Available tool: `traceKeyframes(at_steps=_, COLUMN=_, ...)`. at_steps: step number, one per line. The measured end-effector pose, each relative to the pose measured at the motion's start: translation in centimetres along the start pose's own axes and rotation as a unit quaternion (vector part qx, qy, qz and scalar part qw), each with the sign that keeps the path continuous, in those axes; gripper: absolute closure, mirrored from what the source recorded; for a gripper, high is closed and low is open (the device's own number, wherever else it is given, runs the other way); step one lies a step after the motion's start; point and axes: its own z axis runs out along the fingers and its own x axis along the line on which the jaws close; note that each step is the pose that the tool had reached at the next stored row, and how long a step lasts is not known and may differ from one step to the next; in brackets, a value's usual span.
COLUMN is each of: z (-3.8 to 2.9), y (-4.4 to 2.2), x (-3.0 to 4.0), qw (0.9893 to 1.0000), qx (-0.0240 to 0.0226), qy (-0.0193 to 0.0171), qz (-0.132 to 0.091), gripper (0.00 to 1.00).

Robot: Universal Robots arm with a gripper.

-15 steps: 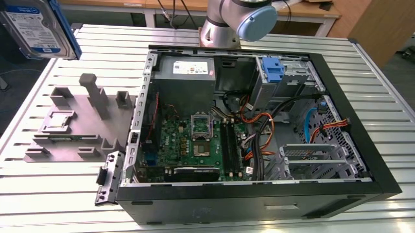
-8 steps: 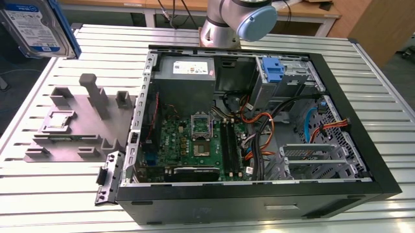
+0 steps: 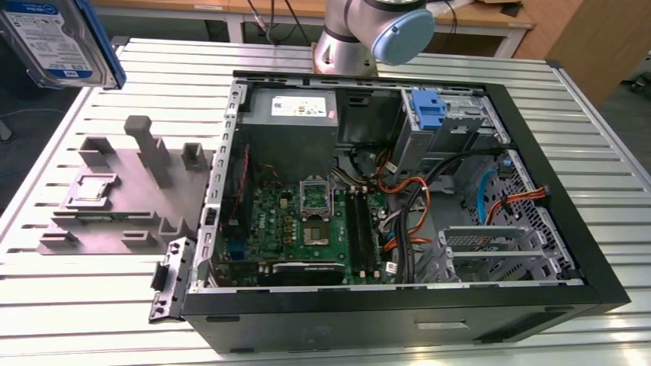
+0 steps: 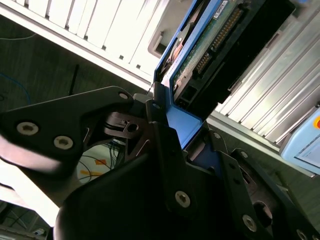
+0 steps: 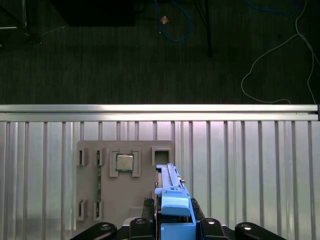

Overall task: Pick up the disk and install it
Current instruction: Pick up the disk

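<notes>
Slatted table (image 3: pixel 569 114) with an open PC case (image 3: pixel 407 313) lying on it, motherboard up. The arm (image 3: pixel 371 30) has its base behind the case. A grey fixture (image 3: pixel 112 221) sits on the table, just beside the case on the exterior view's left.

The disk (image 3: pixel 59 42) is up in the air at the exterior view's far left, clear of the table and well apart from the case. In the first wrist view it hangs edge-on above the fixture.

The gripper (image 4: pixel 186 131) has it. The black fingers (image 4: pixel 162 140) are pinched on one end of the blue rails (image 5: pixel 175 205), and the rest of the drive sticks out past them.

A blue latch (image 3: pixel 428 110) stands in the drive bay at the far side of the case. A small square chip (image 5: pixel 124 162) sits in a pocket of the fixture.

Handling, my read:
- The disk is rigid with a metal body, probably heavyish for its size, and won't bend.
- It looks shock-sensitive, so no knocks against the bay walls.
- The green board (image 4: pixel 200 47) and connector (image 4: pixel 227 32) are bare on the underside and should stay out of contact.
- The plastic rails look smooth and may flex a little.
- With the grip at one end, the free end could sag or pivot.
- The safest hold looks like across the rails or the side edges.
</notes>
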Motion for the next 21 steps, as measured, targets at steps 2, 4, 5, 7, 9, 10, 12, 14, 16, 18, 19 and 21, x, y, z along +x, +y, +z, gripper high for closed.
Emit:
traceKeyframes(at_steps=2, z=-0.15, y=0.01, x=-0.01, qw=1.0000, qx=0.0000, qy=0.0000, qz=0.000, gripper=0.63)
traceKeyframes(at_steps=4, z=-0.25, y=0.01, x=-0.01, qw=1.0000, qx=0.0000, qy=0.0000, qz=0.000, gripper=0.63)
traceKeyframes(at_steps=5, z=-0.31, y=0.01, x=-0.02, qw=1.0000, qx=0.0000, qy=0.0000, qz=0.000, gripper=0.63)
traceKeyframes(at_steps=7, z=-0.39, y=0.01, x=-0.02, qw=1.0000, qx=0.0000, qy=-0.0001, qz=0.000, gripper=0.63)
traceKeyframes(at_steps=9, z=-0.47, y=0.01, x=-0.02, qw=1.0000, qx=0.0000, qy=0.0000, qz=0.000, gripper=0.63)
traceKeyframes(at_steps=10, z=-0.49, y=0.01, x=-0.03, qw=1.0000, qx=0.0000, qy=0.0000, qz=0.000, gripper=0.63)
traceKeyframes(at_steps=12, z=-0.60, y=0.02, x=-0.03, qw=1.0000, qx=0.0000, qy=0.0000, qz=0.000, gripper=0.63)
traceKeyframes(at_steps=14, z=-0.74, y=0.02, x=-0.04, qw=1.0000, qx=0.0000, qy=0.0000, qz=0.000, gripper=0.63)
traceKeyframes(at_steps=16, z=-0.86, y=0.03, x=-0.04, qw=1.0000, qx=0.0000, qy=0.0000, qz=0.000, gripper=0.63)
traceKeyframes(at_steps=18, z=-0.95, y=0.03, x=-0.05, qw=1.0000, qx=0.0000, qy=0.0000, qz=0.000, gripper=0.63)
traceKeyframes(at_steps=19, z=-0.98, y=0.03, x=-0.05, qw=1.0000, qx=0.0000, qy=0.0000, qz=0.000, gripper=0.63)
traceKeyframes(at_steps=21, z=-0.99, y=0.03, x=-0.05, qw=1.0000, qx=0.0001, qy=0.0000, qz=0.000, gripper=0.63)
